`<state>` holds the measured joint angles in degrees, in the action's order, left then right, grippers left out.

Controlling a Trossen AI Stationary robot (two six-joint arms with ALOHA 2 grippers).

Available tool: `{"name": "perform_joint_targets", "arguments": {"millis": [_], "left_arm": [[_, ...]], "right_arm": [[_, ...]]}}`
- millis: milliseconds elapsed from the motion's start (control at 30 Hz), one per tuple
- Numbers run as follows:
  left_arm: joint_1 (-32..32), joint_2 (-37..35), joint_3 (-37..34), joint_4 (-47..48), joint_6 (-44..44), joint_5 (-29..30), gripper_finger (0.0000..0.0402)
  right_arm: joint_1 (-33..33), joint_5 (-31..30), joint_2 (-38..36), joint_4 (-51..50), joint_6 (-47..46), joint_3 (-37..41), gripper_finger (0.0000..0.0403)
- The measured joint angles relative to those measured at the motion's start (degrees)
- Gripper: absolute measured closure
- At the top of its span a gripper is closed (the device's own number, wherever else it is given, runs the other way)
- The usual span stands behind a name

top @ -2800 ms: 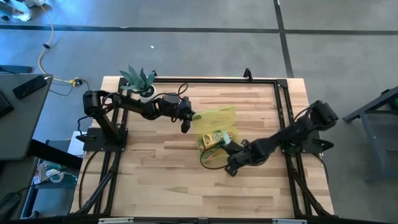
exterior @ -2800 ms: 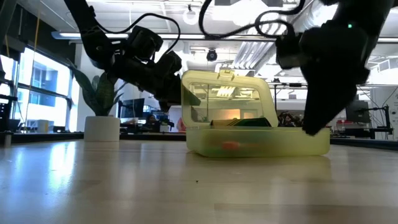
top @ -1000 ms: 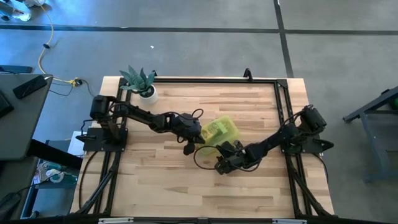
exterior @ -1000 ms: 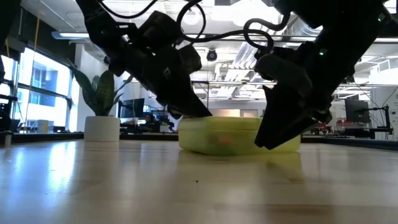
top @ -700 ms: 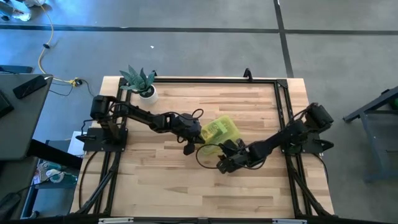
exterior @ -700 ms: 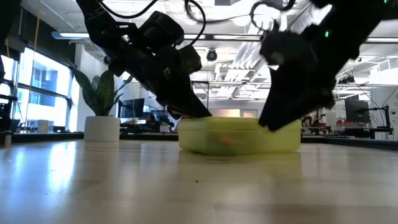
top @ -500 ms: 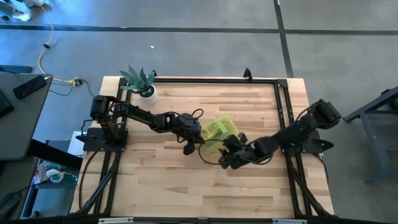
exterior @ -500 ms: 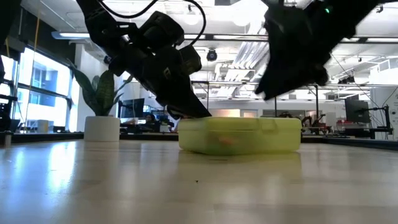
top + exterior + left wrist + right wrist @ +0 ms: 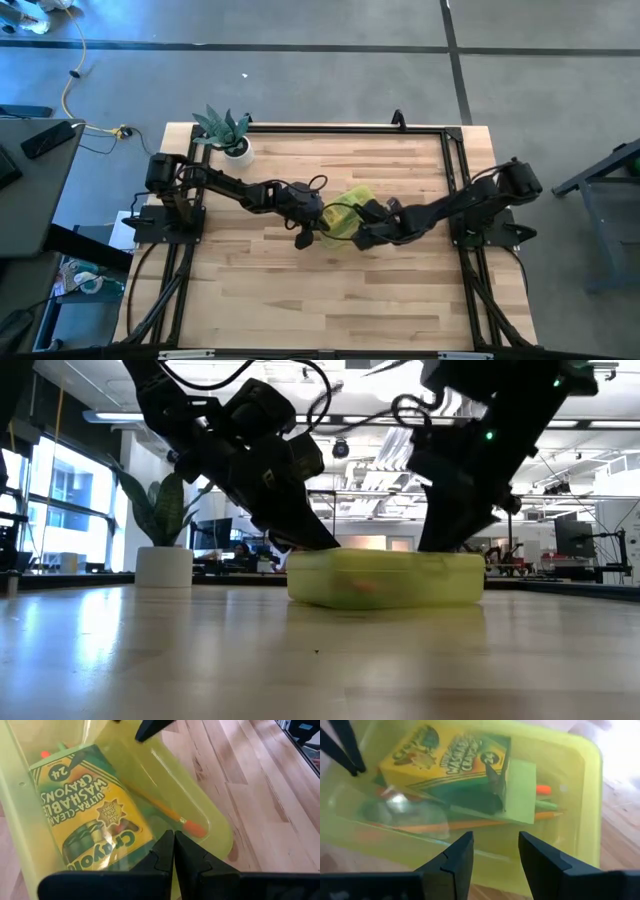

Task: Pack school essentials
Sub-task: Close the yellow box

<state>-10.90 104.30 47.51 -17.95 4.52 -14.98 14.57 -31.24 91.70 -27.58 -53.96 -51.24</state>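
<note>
With the lid down, the translucent yellow-green case (image 9: 345,212) sits flat near the middle of the desk (image 9: 260,290), at about 4 o'clock from the potted plant (image 9: 226,131).

Contents show through the plastic: yellow-green crayon box (image 9: 90,812), orange pencil (image 9: 167,813), green pen (image 9: 547,805), small orange-red tip (image 9: 543,789).

Left gripper (image 9: 305,232) rests at the case's 9 o'clock edge, jaws pressed fully together, holding nothing.

Right gripper (image 9: 355,238) is over the case's 3 o'clock side, jaws partly apart, nothing between them.

Versus 2.8 s ago: lid stood upright, now closed. Versus 0.5 s ago: right gripper has moved up onto the case; left hasn't budged.

Readable on the box: "Crayola", "ULTRA-CLEAN WASHABLE CRAYONS", "24".
</note>
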Motion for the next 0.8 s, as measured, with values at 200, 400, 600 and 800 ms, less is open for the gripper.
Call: {"name": "perform_joint_targets", "arguments": {"millis": [200, 400, 600, 800], "left_arm": [[-0.29, 0.04, -0.02, 0.40, -0.16, 0.02, 0.0397], [-2.93, -0.05, -0.09, 2.30, -0.16, -1.14, 0.0397], [-6.42, 0.02, -0.04, 2.11, -0.18, -0.23, 0.0397], [-8.46, 0.10, -0.02, 1.43, -0.12, -3.58, 0.0397]], "right_arm": [[-1.09, 2.80, 3.11, 0.77, -1.55, -0.33, 0.0255], [0.11, 2.71, 3.37, 4.15, -5.32, -0.17, 0.0254], [2.35, 3.05, 3.44, 5.56, -14.14, -0.17, 0.0254], [3.65, 0.76, 3.57, 5.69, -15.68, -0.17, 0.0255]]}}
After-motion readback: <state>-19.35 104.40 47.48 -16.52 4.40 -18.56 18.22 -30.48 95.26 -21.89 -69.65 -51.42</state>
